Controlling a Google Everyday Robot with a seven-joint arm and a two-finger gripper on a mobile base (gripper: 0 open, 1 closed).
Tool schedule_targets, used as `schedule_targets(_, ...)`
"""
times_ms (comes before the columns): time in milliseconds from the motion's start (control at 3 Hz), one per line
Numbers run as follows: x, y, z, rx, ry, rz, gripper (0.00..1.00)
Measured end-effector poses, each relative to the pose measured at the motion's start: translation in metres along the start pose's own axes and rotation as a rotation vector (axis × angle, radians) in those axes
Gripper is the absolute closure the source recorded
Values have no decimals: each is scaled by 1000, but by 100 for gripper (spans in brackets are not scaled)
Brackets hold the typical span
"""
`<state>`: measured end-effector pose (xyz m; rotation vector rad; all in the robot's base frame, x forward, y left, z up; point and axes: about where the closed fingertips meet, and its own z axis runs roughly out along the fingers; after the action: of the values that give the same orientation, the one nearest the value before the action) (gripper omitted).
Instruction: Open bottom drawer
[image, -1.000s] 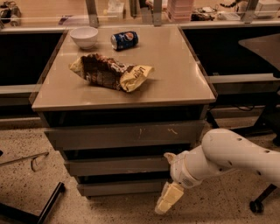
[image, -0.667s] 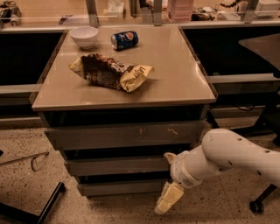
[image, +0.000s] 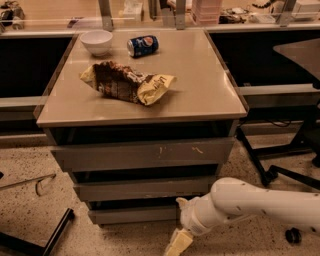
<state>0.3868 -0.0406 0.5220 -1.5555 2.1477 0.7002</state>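
Three gray drawer fronts are stacked under a beige tabletop. The bottom drawer is the lowest and narrowest front, flat and handleless, with a dark gap above it. The middle front and the scratched top front sit above it. My gripper hangs from the white arm at the lower right, just in front of and below the bottom drawer's right end, with a cream fingertip pointing down at the floor.
On the tabletop lie a chip bag, a blue soda can and a white bowl. Black chair legs stand on the floor to the right. A dark bar lies at the lower left.
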Motion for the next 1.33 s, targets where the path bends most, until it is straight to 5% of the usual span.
schedule_targets(333, 16, -4, 56, 2, -16, 43, 0)
schedule_targets(1000, 25, -15, 80, -12, -50, 58, 0)
schedule_targets(1333, 48, -35, 122, 37, -133, 78, 0)
